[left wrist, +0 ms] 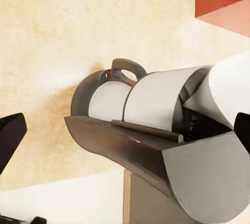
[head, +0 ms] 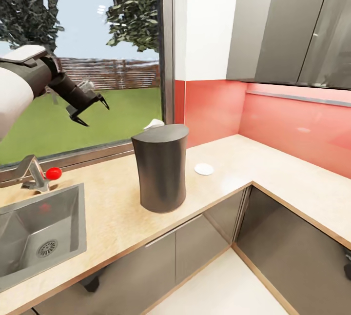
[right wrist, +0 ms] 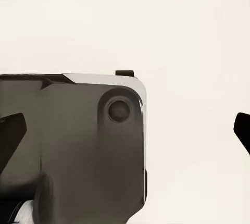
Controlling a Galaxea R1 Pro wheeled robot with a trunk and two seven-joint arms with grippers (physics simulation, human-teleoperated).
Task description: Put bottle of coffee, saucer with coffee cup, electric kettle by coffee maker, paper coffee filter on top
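Observation:
The coffee maker (head: 161, 168), a tall dark grey drum, stands on the kitchen countertop (head: 117, 217) near its front edge. A white scrap, likely the paper coffee filter (head: 153, 123), peeks over the far rim of its top. The small white saucer (head: 204, 169) lies bare on the counter to its right. My left gripper (head: 90, 110) hangs open, high in front of the window, up and left of the coffee maker. In the left wrist view its grey shell (left wrist: 156, 156) is close, with white rounded parts (left wrist: 151, 99) I cannot identify. My right gripper (right wrist: 125, 130) is open. Bottle, cup, kettle and shelf are out of view.
A steel sink (head: 34, 237) with a red-knobbed faucet (head: 36, 173) sits at the counter's left. The counter turns a corner at the right under grey wall cabinets (head: 287, 27). The right wrist view faces a dark grey panel (right wrist: 73, 146) over a pale surface.

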